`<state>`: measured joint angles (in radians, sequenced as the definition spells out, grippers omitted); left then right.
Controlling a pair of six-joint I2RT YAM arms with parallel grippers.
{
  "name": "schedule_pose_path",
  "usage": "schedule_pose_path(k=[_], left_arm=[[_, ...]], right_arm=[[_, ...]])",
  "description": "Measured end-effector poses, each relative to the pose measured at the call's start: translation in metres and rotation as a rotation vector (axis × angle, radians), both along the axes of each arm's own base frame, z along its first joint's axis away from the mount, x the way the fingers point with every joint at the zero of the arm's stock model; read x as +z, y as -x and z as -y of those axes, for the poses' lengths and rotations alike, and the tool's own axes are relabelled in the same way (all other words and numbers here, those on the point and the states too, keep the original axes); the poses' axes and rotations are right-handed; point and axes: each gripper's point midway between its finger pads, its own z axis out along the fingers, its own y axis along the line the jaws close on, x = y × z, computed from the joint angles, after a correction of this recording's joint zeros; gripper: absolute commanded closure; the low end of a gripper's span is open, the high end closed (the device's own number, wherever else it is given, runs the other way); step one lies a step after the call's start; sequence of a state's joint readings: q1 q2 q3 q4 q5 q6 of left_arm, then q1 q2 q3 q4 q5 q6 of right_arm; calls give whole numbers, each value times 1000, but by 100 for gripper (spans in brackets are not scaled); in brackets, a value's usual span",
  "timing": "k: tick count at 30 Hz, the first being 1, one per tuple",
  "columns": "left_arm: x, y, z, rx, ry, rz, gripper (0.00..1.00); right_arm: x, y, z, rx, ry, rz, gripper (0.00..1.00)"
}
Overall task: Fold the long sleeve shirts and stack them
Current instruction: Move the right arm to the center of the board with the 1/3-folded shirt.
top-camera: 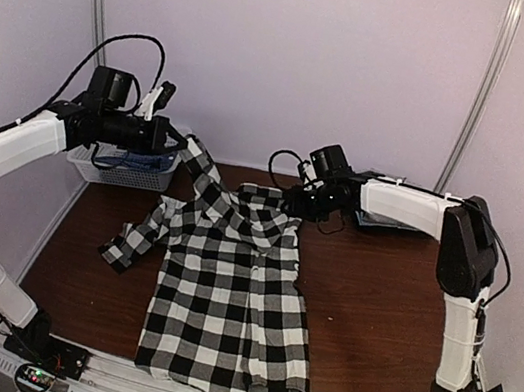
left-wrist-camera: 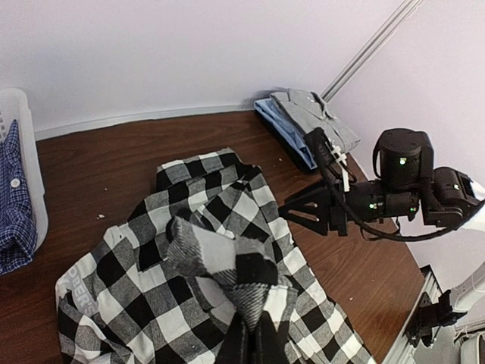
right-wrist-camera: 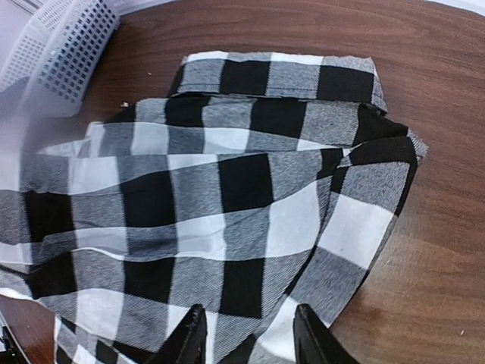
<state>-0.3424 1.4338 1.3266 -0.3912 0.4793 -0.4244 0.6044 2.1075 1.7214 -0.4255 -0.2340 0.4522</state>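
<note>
A large black-and-white checked long sleeve shirt lies spread on the brown table, collar toward the back. My left gripper hangs above the back left and is shut on the end of one sleeve, which rises bunched from the shirt to the fingers. My right gripper is low at the shirt's far right shoulder. Its fingers stand apart over the checked cloth without pinching it. A folded grey shirt lies on a light blue one at the back right.
A white mesh basket holding a blue checked garment stands at the back left, just under my left gripper. The other sleeve lies out to the shirt's left. Bare wood shows right of the shirt.
</note>
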Motion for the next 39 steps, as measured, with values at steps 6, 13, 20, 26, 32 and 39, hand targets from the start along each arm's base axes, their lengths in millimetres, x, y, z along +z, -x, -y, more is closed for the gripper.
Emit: schedule_pose_path(k=[6, 13, 20, 26, 32, 39], left_arm=[[-16, -4, 4, -6, -13, -37, 100], [-31, -7, 14, -24, -28, -75, 100], [-34, -11, 19, -29, -33, -83, 100], [-37, -13, 24, -33, -39, -89, 100], [-39, -13, 26, -31, -39, -99, 100], [-41, -11, 37, -37, -57, -96, 100]], right_arm=[[-28, -28, 34, -63, 27, -36, 46], [-27, -63, 70, -116, -58, -23, 50], [-64, -68, 64, -87, -141, -95, 50], [-80, -68, 53, -58, -206, -134, 63], [-81, -80, 52, -60, -249, -130, 98], [-76, -121, 55, -55, -252, -55, 99]])
